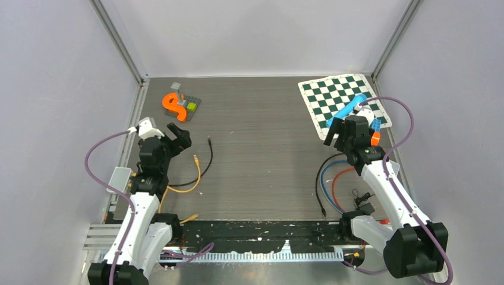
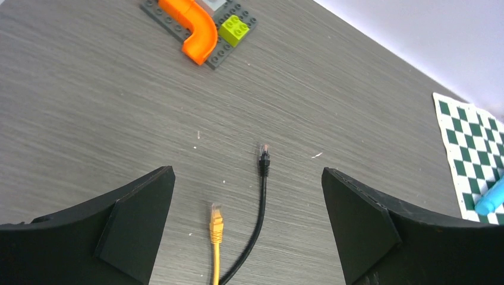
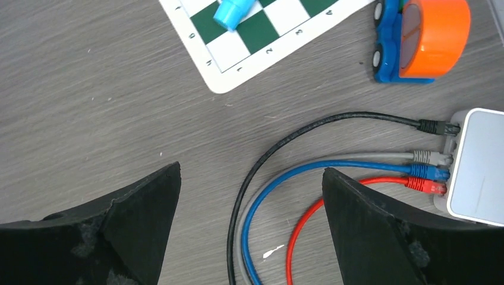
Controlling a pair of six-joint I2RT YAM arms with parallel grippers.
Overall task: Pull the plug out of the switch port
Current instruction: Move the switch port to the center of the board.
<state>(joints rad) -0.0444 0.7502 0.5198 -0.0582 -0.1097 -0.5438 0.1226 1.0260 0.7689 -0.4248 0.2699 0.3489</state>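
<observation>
Grey woodgrain table (image 1: 261,154) carries a white switch (image 3: 478,166) at its right, four plugs seated side by side. Both grippers, left (image 2: 249,219) and right (image 3: 252,219), hang spread and empty. Crowded neighbours risk a wrong-plug grab of the black plug (image 3: 437,126).

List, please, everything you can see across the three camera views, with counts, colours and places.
Switches: two, white, right side and far left.
Plugged cables: four, black, grey, blue, red, in the right switch.
Loose cables: two, yellow, black, left of centre.
Checkered mat: one, green-white, far right.
Toy truck: one, blue-orange, beside the mat.
Brick build: one, orange-grey, far left.
Left claw: open, empty.
Right claw: open, empty.
</observation>
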